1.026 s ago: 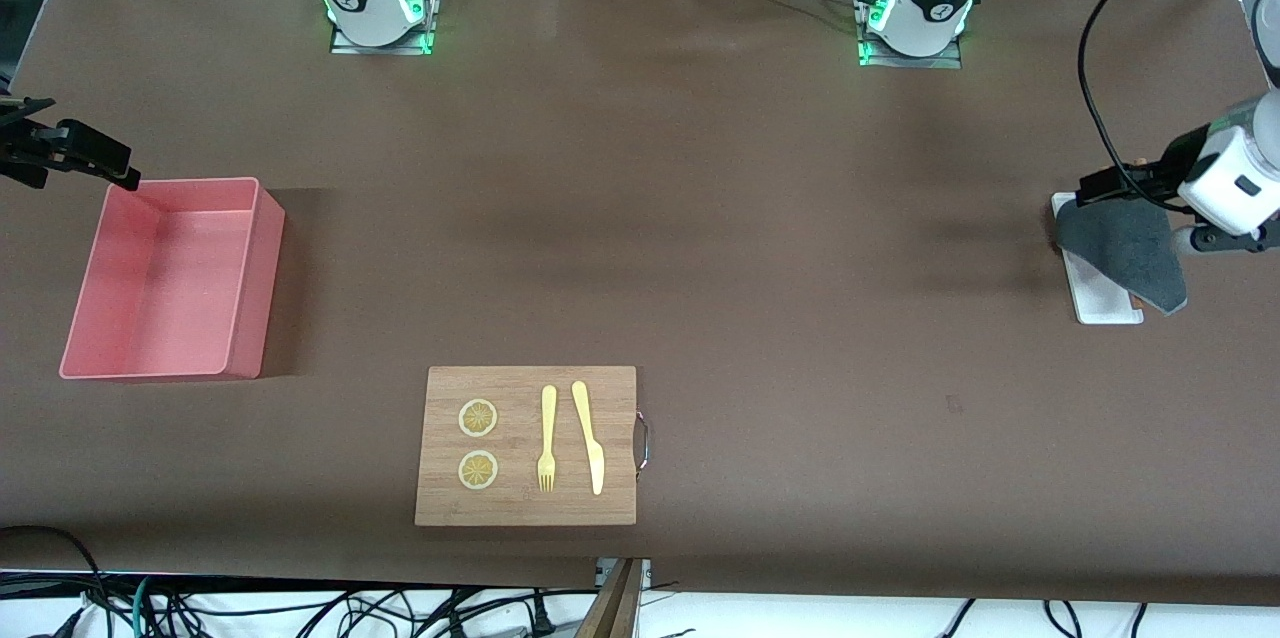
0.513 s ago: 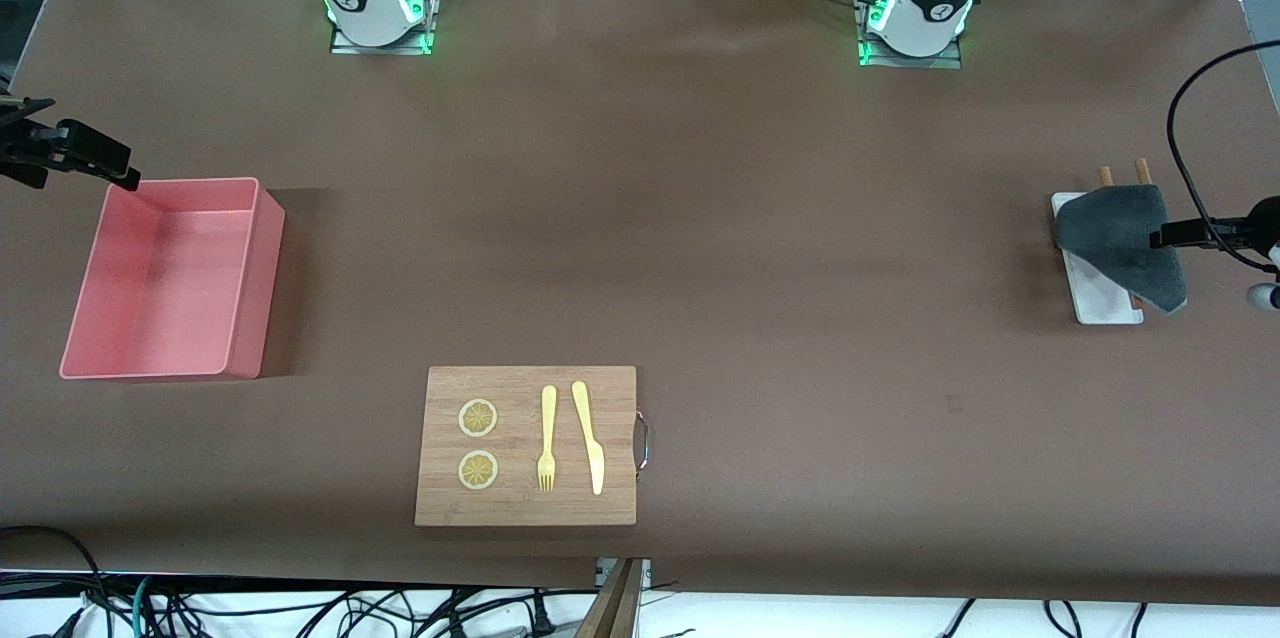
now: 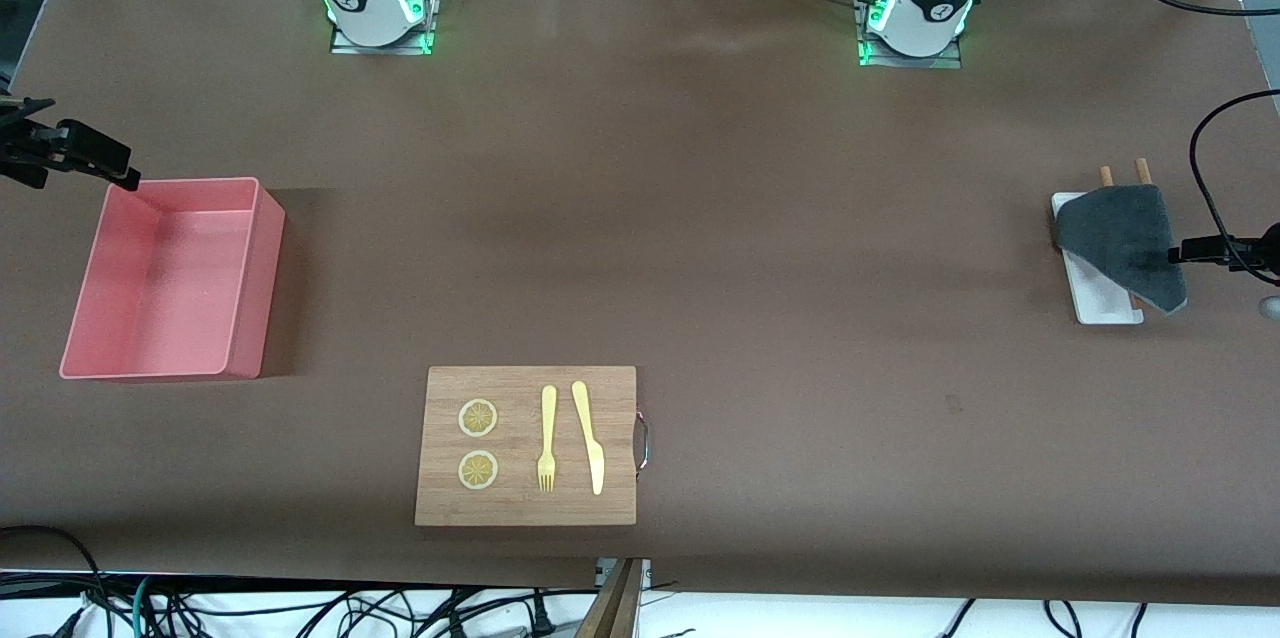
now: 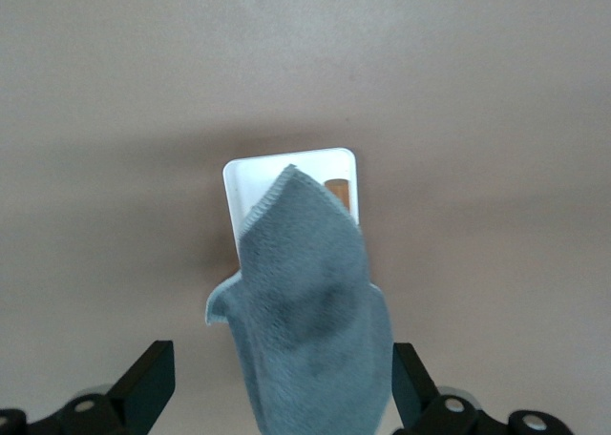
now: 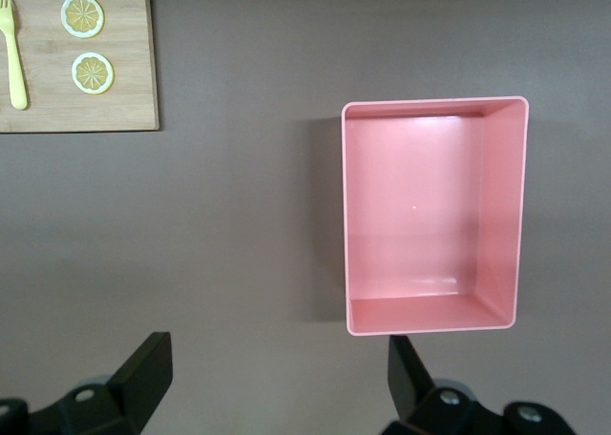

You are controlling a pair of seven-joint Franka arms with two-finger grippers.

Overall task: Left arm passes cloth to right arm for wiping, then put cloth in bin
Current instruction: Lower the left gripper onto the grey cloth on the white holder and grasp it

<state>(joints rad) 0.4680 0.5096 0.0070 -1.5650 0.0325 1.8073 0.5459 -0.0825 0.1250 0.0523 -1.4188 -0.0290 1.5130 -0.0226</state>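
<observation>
Left gripper (image 4: 277, 402) spread-fingered over cloth (image 4: 310, 311)

Both arms are glossy white with black joint bands. The right arm's base (image 3: 378, 13) and the left arm's base (image 3: 912, 23) sit on metal plates lit by green lights, with small red fittings and black cables nearby. In both wrist views the fingers (image 4: 143, 389) (image 5: 141, 370) are matte black wedges on screw-studded mounts.

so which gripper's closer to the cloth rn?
Left. The left gripper is open well above the cloth, which lies on the white tray. The right gripper hangs at the right arm's end, by the pink bin.
</observation>
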